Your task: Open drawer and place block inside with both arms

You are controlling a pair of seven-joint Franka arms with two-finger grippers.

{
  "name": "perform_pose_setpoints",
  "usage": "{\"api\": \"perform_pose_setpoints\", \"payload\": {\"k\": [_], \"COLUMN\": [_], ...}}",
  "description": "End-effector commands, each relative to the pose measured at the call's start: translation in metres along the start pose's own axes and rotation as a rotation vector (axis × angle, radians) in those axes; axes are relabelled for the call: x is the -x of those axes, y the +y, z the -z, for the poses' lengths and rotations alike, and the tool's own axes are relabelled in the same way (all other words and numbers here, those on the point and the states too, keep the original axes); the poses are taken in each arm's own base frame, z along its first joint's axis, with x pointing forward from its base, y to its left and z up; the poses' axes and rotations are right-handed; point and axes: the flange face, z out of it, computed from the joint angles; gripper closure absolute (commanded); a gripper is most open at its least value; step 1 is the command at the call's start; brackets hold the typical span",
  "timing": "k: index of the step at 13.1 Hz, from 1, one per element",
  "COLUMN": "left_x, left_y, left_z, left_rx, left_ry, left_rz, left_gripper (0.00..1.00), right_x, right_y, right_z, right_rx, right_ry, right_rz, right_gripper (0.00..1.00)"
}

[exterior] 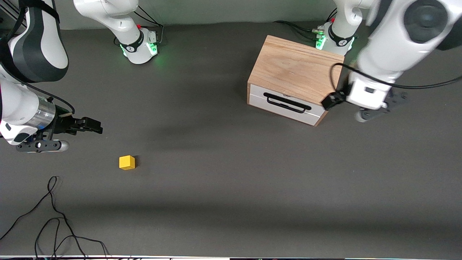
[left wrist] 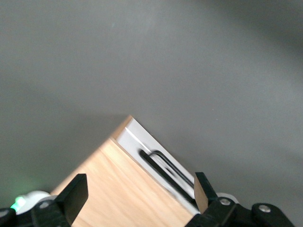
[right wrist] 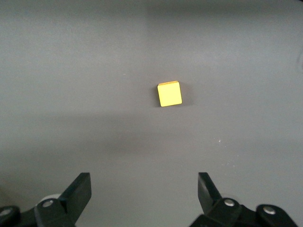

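Observation:
The light-wood cabinet (exterior: 294, 68) stands toward the left arm's end of the table. Its drawer (exterior: 285, 108) is shut, its white front and black bar handle (exterior: 287, 103) facing the front camera. The yellow block (exterior: 127, 162) lies on the table toward the right arm's end. My left gripper (exterior: 334, 100) is open and empty, over the cabinet's front corner. The left wrist view shows the cabinet top (left wrist: 128, 194) between the open fingers (left wrist: 75, 191) and the handle (left wrist: 163, 165). My right gripper (exterior: 93, 125) is open and empty, above the table beside the block (right wrist: 169, 93).
Loose black cables (exterior: 54, 220) lie on the grey table at the near corner toward the right arm's end. Both arm bases (exterior: 139, 45) stand along the table edge farthest from the front camera, the left arm's base (exterior: 334, 38) close by the cabinet.

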Motion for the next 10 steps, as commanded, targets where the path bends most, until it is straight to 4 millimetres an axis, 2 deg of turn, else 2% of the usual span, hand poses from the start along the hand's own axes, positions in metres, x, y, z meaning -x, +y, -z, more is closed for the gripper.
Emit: {"api": "perform_pose_setpoints", "payload": {"k": [1,4,7,10], "left_x": [0.042,0.062,0.082,0.096], "left_y": [0.039,0.058,0.068,0.073], "left_z": [-0.017,-0.028,-0.046,-0.059], "left_rx": [-0.006,-0.003,-0.081,-0.127], "left_ry": [0.012,-0.017,-0.028,-0.050], "left_rz": [0.186,0.461,0.639,0.665], "left_gripper": [0.00,0.00,0.00,0.00], "right_x": [0.003,0.003,0.005,0.005], "right_y": [0.000,-0.001,-0.001,-0.001], "right_z": [0.009,0.011,0.013,0.015], "right_rx": [0.010,0.008,0.008,0.008], "right_ry": [0.022,0.027,0.024,0.022], "right_rz": [0.013,0.013,0.013,0.015], "right_gripper": [0.00,0.00,0.00,0.00]}}
